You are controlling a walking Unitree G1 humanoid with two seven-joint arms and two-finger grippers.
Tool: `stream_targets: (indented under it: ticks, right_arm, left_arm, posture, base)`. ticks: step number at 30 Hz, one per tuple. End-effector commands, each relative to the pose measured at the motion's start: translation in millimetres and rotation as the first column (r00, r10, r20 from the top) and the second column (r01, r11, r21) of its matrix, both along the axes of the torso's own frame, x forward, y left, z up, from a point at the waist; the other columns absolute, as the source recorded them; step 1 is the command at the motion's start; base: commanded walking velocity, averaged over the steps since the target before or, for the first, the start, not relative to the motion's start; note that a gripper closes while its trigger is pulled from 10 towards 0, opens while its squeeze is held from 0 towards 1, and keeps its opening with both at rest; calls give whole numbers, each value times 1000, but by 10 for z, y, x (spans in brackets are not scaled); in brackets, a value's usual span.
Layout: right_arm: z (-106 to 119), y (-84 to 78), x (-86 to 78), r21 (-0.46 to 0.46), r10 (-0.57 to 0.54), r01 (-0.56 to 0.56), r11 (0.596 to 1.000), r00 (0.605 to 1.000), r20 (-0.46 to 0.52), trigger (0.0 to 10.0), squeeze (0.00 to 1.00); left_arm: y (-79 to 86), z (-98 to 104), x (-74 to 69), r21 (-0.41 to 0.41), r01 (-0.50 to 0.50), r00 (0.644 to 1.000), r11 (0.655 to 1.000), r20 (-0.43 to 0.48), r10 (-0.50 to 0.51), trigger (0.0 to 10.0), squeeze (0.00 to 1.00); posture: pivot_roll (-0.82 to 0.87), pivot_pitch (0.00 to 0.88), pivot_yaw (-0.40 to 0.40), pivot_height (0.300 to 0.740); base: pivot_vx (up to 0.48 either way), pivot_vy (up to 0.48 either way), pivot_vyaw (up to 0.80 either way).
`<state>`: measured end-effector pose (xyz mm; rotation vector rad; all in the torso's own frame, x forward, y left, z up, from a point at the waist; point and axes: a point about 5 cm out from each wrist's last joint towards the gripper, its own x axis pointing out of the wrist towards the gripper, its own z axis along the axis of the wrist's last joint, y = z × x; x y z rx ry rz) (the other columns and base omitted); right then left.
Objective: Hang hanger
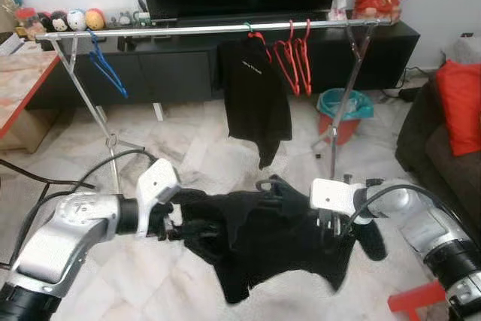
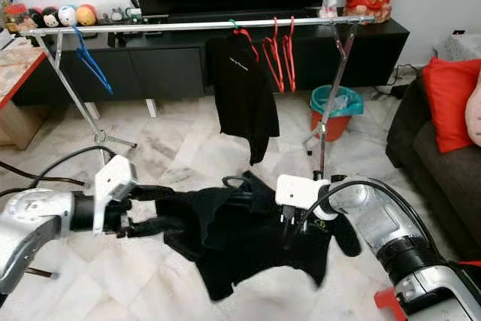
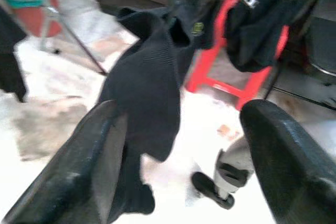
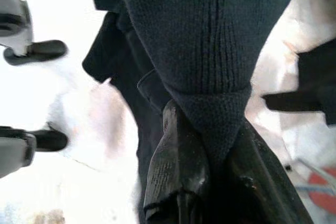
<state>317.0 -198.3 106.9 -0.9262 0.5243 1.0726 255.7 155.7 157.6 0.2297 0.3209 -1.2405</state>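
Right gripper (image 4: 202, 182) jaws pinch black garment (image 1: 263, 234); hanger hook (image 1: 264, 183) pokes above. Left gripper (image 3: 184, 156) jaws spread beside sleeve. Rail (image 1: 210, 29) far ahead; hanging not yet done.

A silver clothes rail (image 1: 210, 29) on crossed legs spans a pale marble floor (image 1: 188, 148), carrying a blue hanger (image 1: 107, 69) near its left end, a black shirt (image 1: 255, 99) on a red hanger at the middle, and a cluster of empty red hangers (image 1: 294, 58) just beside it. A teal-lined red bin (image 1: 344, 114) stands on the floor by the right leg, possibly touching it.
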Motion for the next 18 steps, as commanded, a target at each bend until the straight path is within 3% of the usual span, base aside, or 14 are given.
stream_targets:
  ticks: [1, 4, 7, 8, 18]
  right_arm:
    - [76, 95, -1, 40, 56, -56, 998, 998, 9, 0, 0]
    - [72, 139, -28, 52, 87, -87, 995, 996, -8, 0, 0]
    - [57, 228, -86, 65, 147, -145, 987, 989, -32, 0, 0]
    - [54, 237, -95, 65, 157, -154, 986, 987, -35, 0, 0]
    - [109, 261, -132, 75, 203, -199, 977, 978, -41, 0, 0]
  left_arm:
    - [-81, 54, 5, -4, 43, 999, 999, 12, -43, 10000, 1000]
    - [-131, 55, 10, -9, 62, 998, 998, 15, -62, 10000, 1000]
    - [-313, 46, 25, -19, 120, 992, 993, 42, -119, 10000, 1000]
    - [-354, 31, 24, -13, 140, 989, 990, 45, -139, 10000, 0]
    - [-376, -44, 32, 63, 206, 978, 977, 33, -208, 10000, 0]
  posture:
    - [107, 0, 19, 740]
    - [106, 0, 20, 740]
    - [105, 0, 22, 740]
    - [102, 0, 24, 740]
    - [93, 0, 33, 740]
  base:
    - [0, 0, 0]
    - [0, 0, 0]
    - [0, 0, 0]
    - [0, 0, 0]
    - [0, 0, 0]
